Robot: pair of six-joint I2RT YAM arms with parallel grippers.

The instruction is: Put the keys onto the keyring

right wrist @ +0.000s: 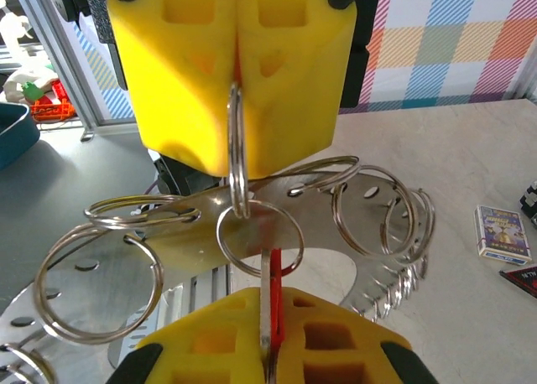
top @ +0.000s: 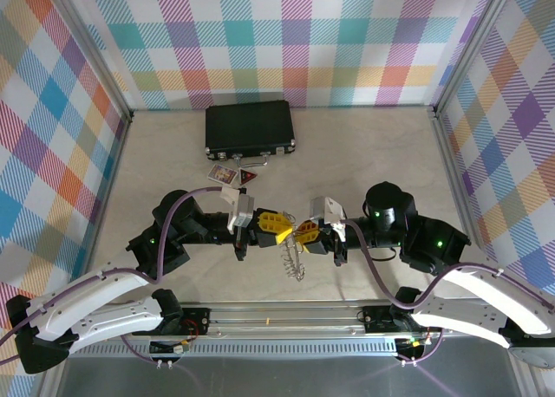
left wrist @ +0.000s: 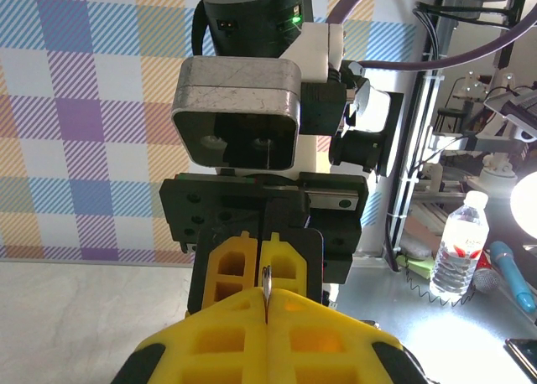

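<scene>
Pinching the keys (right wrist: 267, 275) in the right gripper (right wrist: 270, 308), yellow fingers pressed together on the silver blade and red tag, blade tip up against the lower edge of a small loop. Clamping one upright ring of the keyring (right wrist: 238, 183) in the left gripper (right wrist: 235, 153), likewise closed, facing the right one tip to tip above the table (top: 156, 154). Dangling below both, the other loops, threaded along a smooth metal band with holes (count unclear). Farther back, near the rear wall, a black case (top: 250, 128), with small cards (top: 223, 173) just in front.
</scene>
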